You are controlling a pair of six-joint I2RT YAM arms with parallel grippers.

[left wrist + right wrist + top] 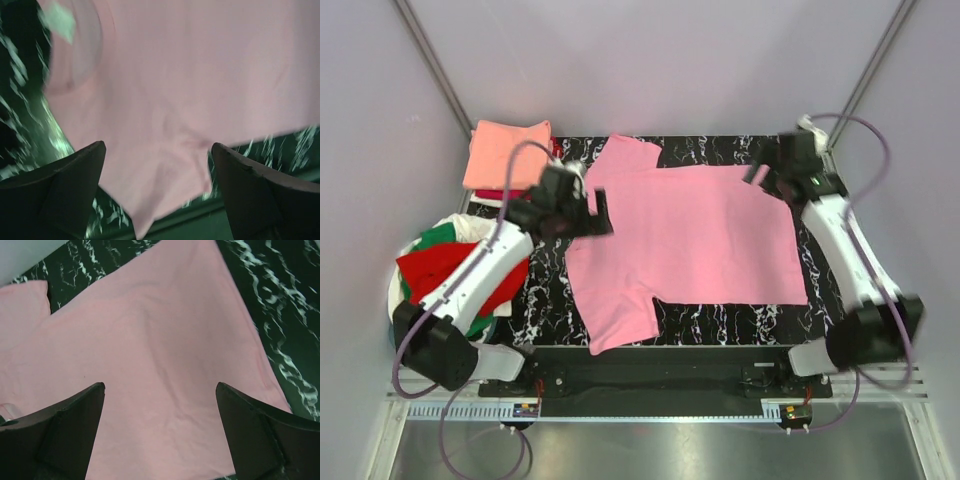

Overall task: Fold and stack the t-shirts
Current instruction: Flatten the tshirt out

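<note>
Pink t-shirt (710,235) soft, spread flat on black marbled table (740,315).

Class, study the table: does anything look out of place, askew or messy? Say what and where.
Nothing spilled or damaged. The only untidy spot is at the left edge: a red tee and a green tee lie crumpled in a heap, unlike the folded salmon-orange tee behind them and the pink t-shirt spread flat.

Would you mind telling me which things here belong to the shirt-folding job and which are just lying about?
Job: pink t-shirt, spread flat; folded salmon-orange t-shirt; heap of red, green and white t-shirts.
Just there: black marbled table; purple cable.
</note>
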